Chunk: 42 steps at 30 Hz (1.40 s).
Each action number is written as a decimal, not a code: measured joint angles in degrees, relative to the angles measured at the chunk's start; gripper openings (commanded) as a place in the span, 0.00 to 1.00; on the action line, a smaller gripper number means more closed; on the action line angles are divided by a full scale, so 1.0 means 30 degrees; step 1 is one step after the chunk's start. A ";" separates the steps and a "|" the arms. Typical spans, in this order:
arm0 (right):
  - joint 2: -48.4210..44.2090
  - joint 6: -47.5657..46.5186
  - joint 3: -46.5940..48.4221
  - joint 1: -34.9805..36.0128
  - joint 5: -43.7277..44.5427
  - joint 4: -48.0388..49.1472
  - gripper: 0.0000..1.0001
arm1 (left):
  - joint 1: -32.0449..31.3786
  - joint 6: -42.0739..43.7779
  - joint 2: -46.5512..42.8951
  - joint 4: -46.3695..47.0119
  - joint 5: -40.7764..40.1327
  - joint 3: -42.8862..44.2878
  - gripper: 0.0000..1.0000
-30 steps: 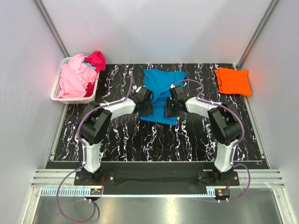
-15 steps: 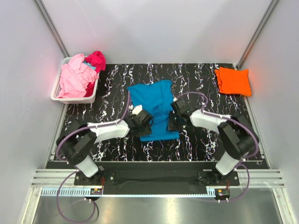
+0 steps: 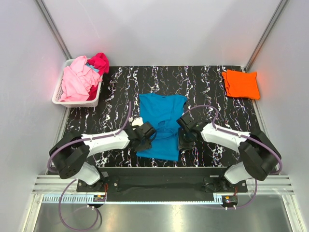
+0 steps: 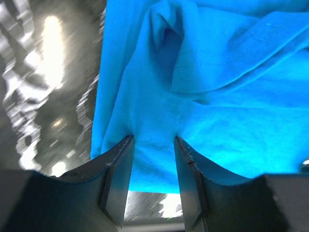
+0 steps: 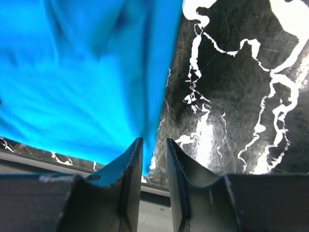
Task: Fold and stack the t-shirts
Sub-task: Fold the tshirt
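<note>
The turquoise-blue t-shirt lies spread on the black marbled table, its hem near the front edge. My left gripper is at the shirt's left hem corner. In the left wrist view the jaws stand apart, with the blue cloth flat across the gap at the tips. My right gripper is at the right hem corner. Its jaws are narrowly parted, with the shirt's edge running down beside the left finger. A folded orange t-shirt lies at the far right. Pink and magenta t-shirts fill the basket.
The white slatted basket stands at the far left corner of the table. Grey walls close in on the left, the right and the back. The table's front edge and a metal rail run just below the shirt's hem.
Both arms have drawn back toward the near edge, and the blue shirt has slid with them from the table's far middle to the near middle, now lying flatter.
</note>
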 measured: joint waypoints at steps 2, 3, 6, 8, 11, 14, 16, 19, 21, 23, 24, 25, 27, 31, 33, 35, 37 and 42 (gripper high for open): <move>-0.0051 -0.0007 0.0437 0.0051 0.0189 -0.0466 0.33 | -0.0124 -0.0051 -0.0401 -0.1290 -0.0007 0.0000 0.46; -0.0124 -0.0015 0.0707 0.0066 0.0321 -0.0670 0.33 | -0.0160 -0.0058 -0.0648 -0.1865 -0.0022 0.0000 0.47; -0.0393 -0.0022 0.1566 0.0073 0.0495 -0.1115 0.33 | -0.0204 -0.0058 -0.1545 -0.3038 -0.0109 0.0000 0.48; -0.0481 -0.0036 0.2055 0.0087 0.0648 -0.1246 0.33 | -0.0204 -0.0051 -0.2178 -0.3526 -0.0189 0.0044 0.48; -0.0474 -0.0080 0.2608 0.0153 0.0882 -0.1348 0.33 | -0.0204 -0.0036 -0.2674 -0.3978 -0.0328 0.0335 0.48; -0.0153 -0.0117 0.2965 0.0393 0.0896 -0.1362 0.33 | -0.0204 0.0109 -0.2681 -0.4073 -0.0444 0.0816 0.48; 0.0364 -0.0182 0.3133 0.0619 0.0896 -0.1333 0.33 | -0.0204 0.0313 -0.2608 -0.3781 -0.0401 0.1093 0.48; 0.1209 -0.0255 0.3191 0.0954 0.0911 -0.1275 0.33 | -0.0095 0.0466 -0.2259 -0.2951 -0.0255 0.1290 0.47; 0.1552 -0.0277 0.3191 0.1086 0.0903 -0.1231 0.33 | 0.0146 0.0488 -0.1872 -0.2324 0.0146 0.1282 0.46; 0.1829 -0.0335 0.3191 0.1151 0.0903 -0.1129 0.33 | 0.0474 0.0532 -0.1486 -0.1770 0.0459 0.1268 0.46; 0.1953 -0.0379 0.3206 0.1158 0.0903 -0.1078 0.33 | 0.0641 0.0546 -0.1253 -0.1501 0.0568 0.1268 0.45; 0.2062 -0.0415 0.3213 0.1158 0.0911 -0.0991 0.33 | 0.0758 0.0554 -0.1086 -0.1341 0.0627 0.1260 0.45; 0.2266 -0.0532 0.3257 0.1158 0.0918 -0.0758 0.33 | 0.0962 0.0605 -0.0794 -0.1042 0.0721 0.1217 0.45; 0.2783 -0.0787 0.3614 0.1158 0.1042 -0.0437 0.32 | 0.1275 0.0831 -0.0299 -0.0597 0.0918 0.1173 0.45; 0.3155 -0.0911 0.3905 0.1158 0.1188 -0.0270 0.32 | 0.1457 0.0954 0.0080 -0.0495 0.0969 0.1180 0.45; 0.3599 -0.1071 0.4240 0.1158 0.1443 -0.0131 0.31 | 0.1683 0.1122 0.0393 -0.0488 0.0984 0.1209 0.45; 0.4029 -0.1253 0.4554 0.1158 0.1705 -0.0015 0.31 | 0.1967 0.1319 0.0648 -0.0495 0.0991 0.1326 0.45; 0.5289 -0.1741 0.5559 0.1158 0.2550 0.0240 0.27 | 0.2681 0.1836 0.1064 -0.0423 0.0969 0.2047 0.45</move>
